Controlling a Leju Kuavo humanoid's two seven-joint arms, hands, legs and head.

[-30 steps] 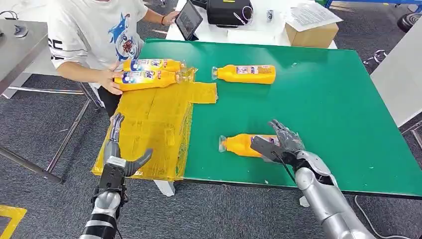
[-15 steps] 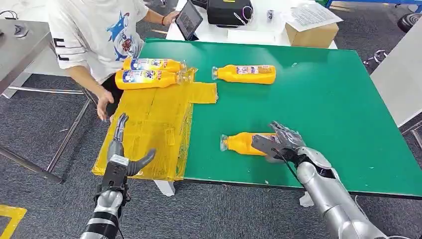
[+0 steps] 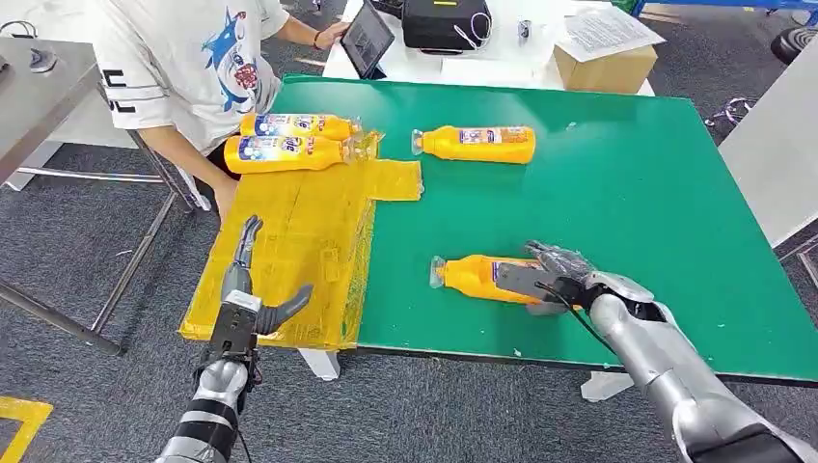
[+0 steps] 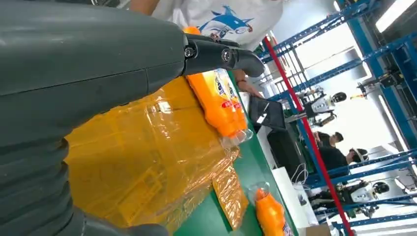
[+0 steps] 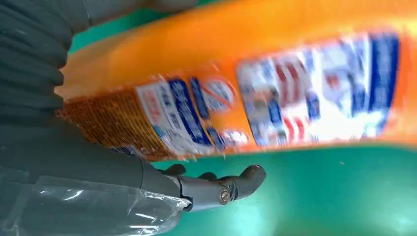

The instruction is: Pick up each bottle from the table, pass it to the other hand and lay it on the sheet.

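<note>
1. Right hand around the near bottle on the green table, fingers over its label, grasp apparently not yet firm.
2. Left hand spread wide, holding nothing, above the yellow sheet (two bottles already lying there).
3. Step in hand, by the look of it: pickup. Next: firm grasp, lift, handover to the left hand.
4. Far bottle waiting.

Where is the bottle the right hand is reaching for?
In the head view the near bottle lies on its side on the green table, right of the yellow sheet, with the right hand around its base.
</note>
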